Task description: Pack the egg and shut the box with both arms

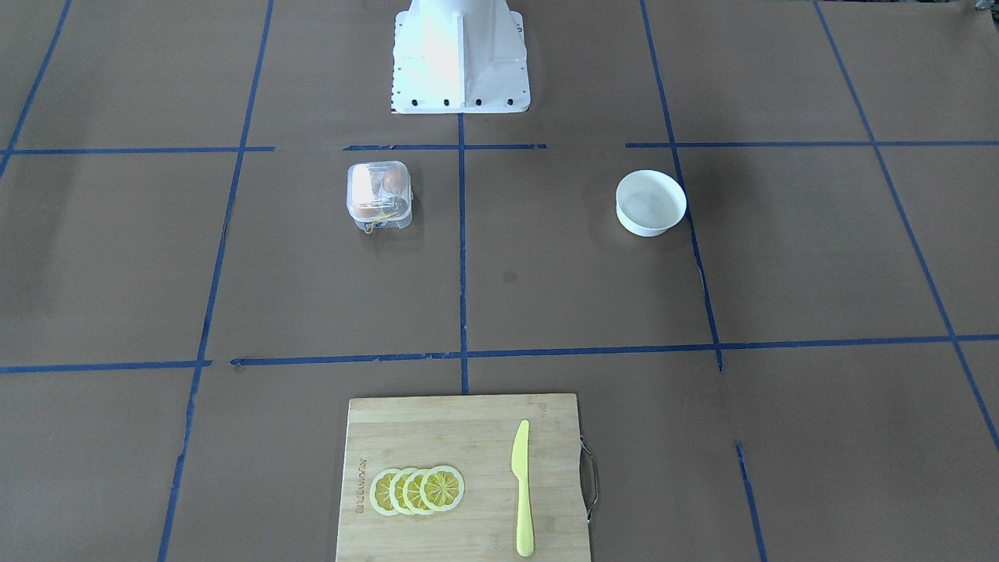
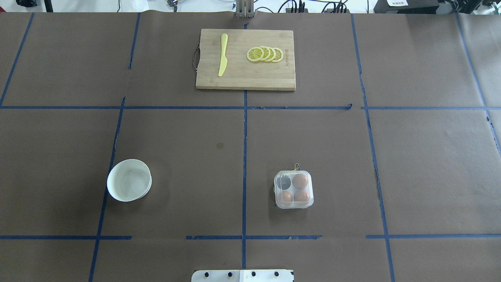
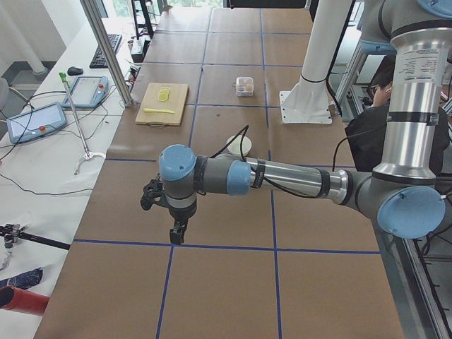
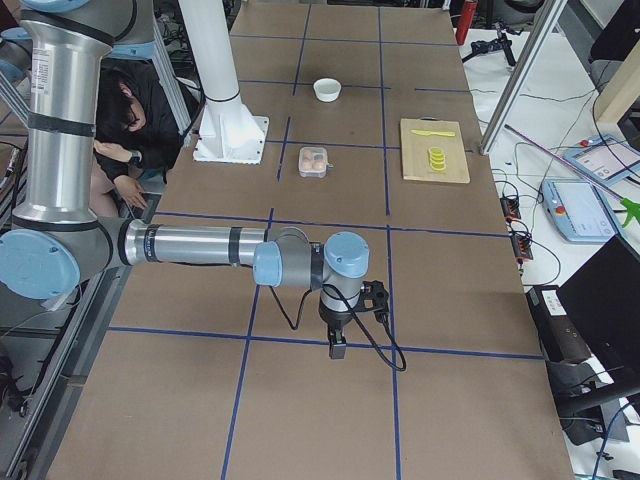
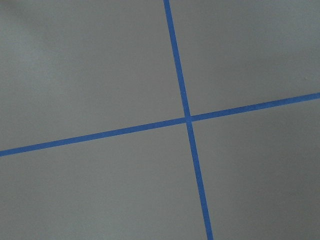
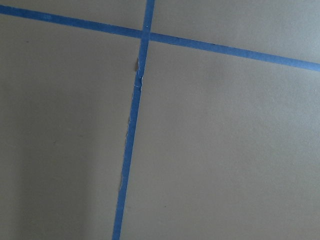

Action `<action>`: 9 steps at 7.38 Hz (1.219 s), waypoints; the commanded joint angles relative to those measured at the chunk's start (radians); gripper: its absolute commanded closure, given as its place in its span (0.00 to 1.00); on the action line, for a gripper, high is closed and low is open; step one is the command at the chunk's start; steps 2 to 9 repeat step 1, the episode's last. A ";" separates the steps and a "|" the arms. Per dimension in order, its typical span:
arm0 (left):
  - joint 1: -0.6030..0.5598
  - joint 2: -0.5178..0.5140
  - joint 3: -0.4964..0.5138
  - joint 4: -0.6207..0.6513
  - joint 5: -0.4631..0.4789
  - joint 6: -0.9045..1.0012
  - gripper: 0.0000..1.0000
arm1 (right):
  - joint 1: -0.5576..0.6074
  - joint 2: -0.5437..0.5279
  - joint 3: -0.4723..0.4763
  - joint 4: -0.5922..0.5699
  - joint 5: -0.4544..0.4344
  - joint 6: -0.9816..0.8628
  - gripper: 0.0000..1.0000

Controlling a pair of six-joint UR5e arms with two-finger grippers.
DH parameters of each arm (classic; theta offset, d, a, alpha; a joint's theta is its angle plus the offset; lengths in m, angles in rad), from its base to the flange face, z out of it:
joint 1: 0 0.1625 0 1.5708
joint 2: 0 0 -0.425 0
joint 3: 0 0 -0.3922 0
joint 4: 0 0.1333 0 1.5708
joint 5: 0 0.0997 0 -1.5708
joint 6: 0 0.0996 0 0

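The clear box (image 2: 294, 189) stands on the brown table right of the centre tape line, with its lid down over the cells. It also shows in the front view (image 1: 379, 195). Three orange-brown eggs sit inside; one egg (image 2: 300, 181) is in a far cell, and the fourth cell looks dark and empty. A thin yellow-blue wire pokes out at the box's far side. My left gripper (image 3: 178, 232) hangs far out at the table's left end, and my right gripper (image 4: 337, 347) at the right end. I cannot tell whether either is open or shut. Both wrist views show only tape lines.
A white bowl (image 2: 129, 180) stands left of centre and looks empty. A wooden cutting board (image 2: 245, 78) at the far edge carries a yellow knife (image 2: 223, 55) and lemon slices (image 2: 265, 54). The white pedestal (image 1: 460, 55) stands at the near edge.
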 commanded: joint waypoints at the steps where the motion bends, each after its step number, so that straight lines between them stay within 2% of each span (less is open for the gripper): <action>1: 0.000 -0.002 0.000 0.000 0.000 0.000 0.00 | 0.000 0.000 -0.003 0.012 -0.001 0.000 0.00; 9: 0.000 -0.002 0.000 0.000 0.000 0.000 0.00 | 0.000 0.000 -0.003 0.012 -0.001 0.000 0.00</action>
